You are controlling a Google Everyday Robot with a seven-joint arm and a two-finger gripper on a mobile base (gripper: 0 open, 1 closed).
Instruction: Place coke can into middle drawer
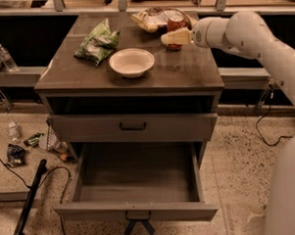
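The coke can is red with a silver top and stands upright at the back right of the cabinet top. My gripper reaches in from the right on the white arm. It sits right in front of the can and covers the can's lower part. I cannot tell whether it touches the can. The middle drawer is pulled fully open below, its deep grey tray empty and its front panel toward the camera.
A white bowl sits mid-top and a green chip bag left of it. A tan snack bag lies behind the can. The closed upper drawer front has a black handle. A bottle, litter and a black cable are at left.
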